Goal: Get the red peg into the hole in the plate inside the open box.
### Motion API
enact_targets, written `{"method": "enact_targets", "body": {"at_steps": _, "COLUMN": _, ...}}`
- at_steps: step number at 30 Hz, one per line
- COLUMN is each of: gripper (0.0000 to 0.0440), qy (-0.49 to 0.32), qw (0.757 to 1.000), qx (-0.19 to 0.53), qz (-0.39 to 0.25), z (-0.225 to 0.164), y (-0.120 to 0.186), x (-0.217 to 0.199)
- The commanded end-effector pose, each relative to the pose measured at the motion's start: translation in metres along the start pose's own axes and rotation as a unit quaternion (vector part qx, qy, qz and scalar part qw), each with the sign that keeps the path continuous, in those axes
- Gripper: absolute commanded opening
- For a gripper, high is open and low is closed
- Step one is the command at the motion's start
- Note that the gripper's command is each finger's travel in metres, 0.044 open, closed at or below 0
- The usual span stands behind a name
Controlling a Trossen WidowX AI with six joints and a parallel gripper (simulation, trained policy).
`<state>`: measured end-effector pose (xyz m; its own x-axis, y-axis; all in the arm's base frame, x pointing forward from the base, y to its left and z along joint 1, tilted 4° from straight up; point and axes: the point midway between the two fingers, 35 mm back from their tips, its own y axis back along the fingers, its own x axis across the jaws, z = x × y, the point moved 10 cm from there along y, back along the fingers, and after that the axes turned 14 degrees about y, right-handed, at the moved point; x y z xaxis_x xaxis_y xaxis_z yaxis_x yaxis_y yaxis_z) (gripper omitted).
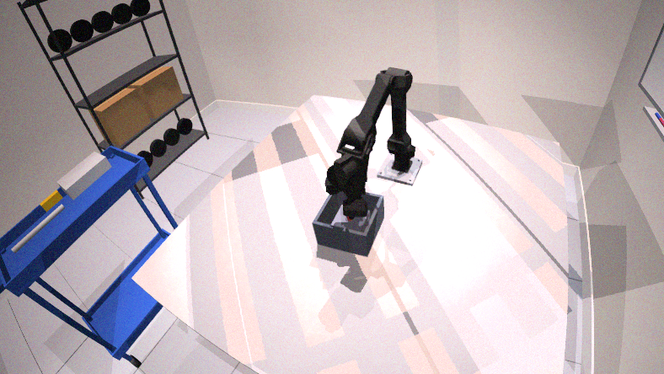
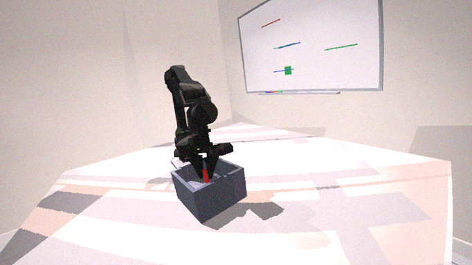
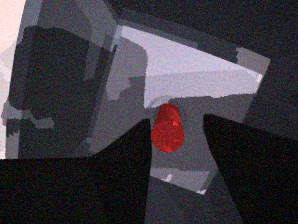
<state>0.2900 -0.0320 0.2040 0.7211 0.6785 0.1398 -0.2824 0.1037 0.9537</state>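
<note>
The red peg (image 2: 206,175) (image 3: 167,135) stands roughly upright inside the open dark grey box (image 1: 344,237) (image 2: 220,196). In the wrist view its lower end meets the pale plate (image 3: 200,62) at the curved rim of the hole. How deep it sits cannot be told. My gripper (image 1: 354,214) (image 2: 206,177) (image 3: 176,123) reaches down into the box, with one finger on each side of the peg. The fingers are parted, with a clear gap on the peg's right in the wrist view; the left finger is very close to it.
The box walls rise around the fingers on all sides. The arm's base plate (image 1: 411,178) is behind the box. A blue cart (image 1: 125,296) and a shelf rack (image 1: 163,57) stand off to the left, and a whiteboard (image 2: 308,21) hangs on the wall.
</note>
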Motion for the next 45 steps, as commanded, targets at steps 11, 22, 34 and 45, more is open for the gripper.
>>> {"method": "enact_targets", "body": {"at_steps": 11, "gripper": 0.0159, "qy": 0.036, "qw": 0.999, "qx": 0.002, "qz": -0.009, "z": 0.025, "y": 0.006, "x": 0.011}}
{"method": "enact_targets", "body": {"at_steps": 22, "gripper": 0.0164, "qy": 0.054, "qw": 0.998, "qx": 0.011, "qz": -0.023, "z": 0.045, "y": 0.003, "x": 0.013}}
{"method": "enact_targets", "body": {"at_steps": 34, "gripper": 0.0171, "qy": 0.059, "qw": 0.997, "qx": 0.023, "qz": -0.04, "z": 0.063, "y": -0.002, "x": 0.008}}
{"method": "enact_targets", "body": {"at_steps": 45, "gripper": 0.018, "qy": 0.056, "qw": 0.997, "qx": 0.025, "qz": -0.054, "z": 0.079, "y": -0.001, "x": -0.003}}
